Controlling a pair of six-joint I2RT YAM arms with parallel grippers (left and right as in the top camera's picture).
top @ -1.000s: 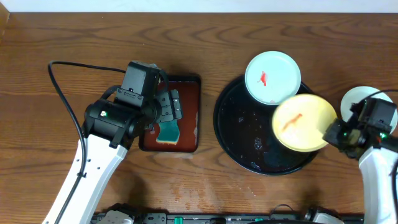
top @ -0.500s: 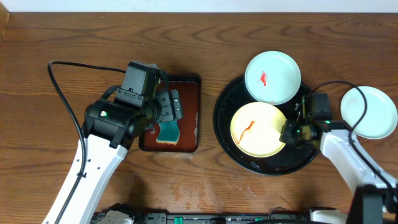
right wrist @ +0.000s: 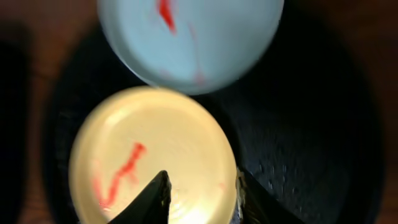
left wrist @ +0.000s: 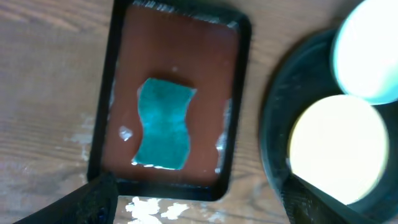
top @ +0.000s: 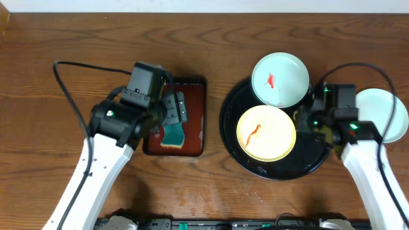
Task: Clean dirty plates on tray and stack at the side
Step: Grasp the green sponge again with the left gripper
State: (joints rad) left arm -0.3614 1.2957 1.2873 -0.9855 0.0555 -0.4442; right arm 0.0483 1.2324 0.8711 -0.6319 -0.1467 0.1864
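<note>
Your tray (top: 231,121) holds: yellow plate (top: 266,133) at centre, smeared white plate (top: 280,80) on its 12 o'clock rim; second white plate (top: 391,116) off-tray at 3 o'clock. Your right gripper (right wrist: 202,186), jaws apart, straddles the yellow plate's 3 o'clock edge. Your left gripper (top: 172,112), jaws spread, hangs over the sponge (left wrist: 163,124).

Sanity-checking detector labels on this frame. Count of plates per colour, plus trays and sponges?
White plates: 2 (smeared white plate, off-tray white plate)
Pale yellow plate: 1
Trays: 2 (round black tray, reddish-brown tray)
Teal sponge: 1
Total: 6
</note>
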